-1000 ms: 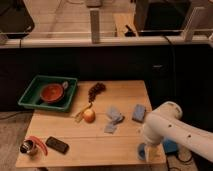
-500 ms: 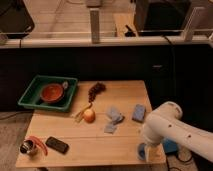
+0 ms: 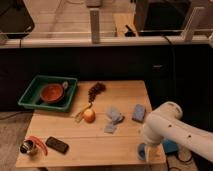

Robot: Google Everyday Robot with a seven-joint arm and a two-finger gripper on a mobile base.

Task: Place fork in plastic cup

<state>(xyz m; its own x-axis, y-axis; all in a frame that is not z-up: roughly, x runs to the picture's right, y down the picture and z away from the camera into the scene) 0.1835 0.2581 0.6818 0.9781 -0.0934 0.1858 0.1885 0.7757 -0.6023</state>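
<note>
The light-blue plastic cup (image 3: 142,151) stands near the table's front right edge. My white arm (image 3: 167,127) comes in from the right and bends down over it. The gripper (image 3: 145,143) is at the arm's lower end, right above the cup and mostly hidden by the arm. I cannot make out the fork; it may be hidden under the arm or at the gripper.
A green tray (image 3: 31,95) with an orange bowl (image 3: 51,93) sits at the back left. Grapes (image 3: 96,90), an apple (image 3: 89,115), a yellowish strip (image 3: 80,114), a blue sponge (image 3: 138,112) and a grey-blue item (image 3: 114,115) lie mid-table. A metal cup (image 3: 26,147) and black phone (image 3: 57,145) are front left.
</note>
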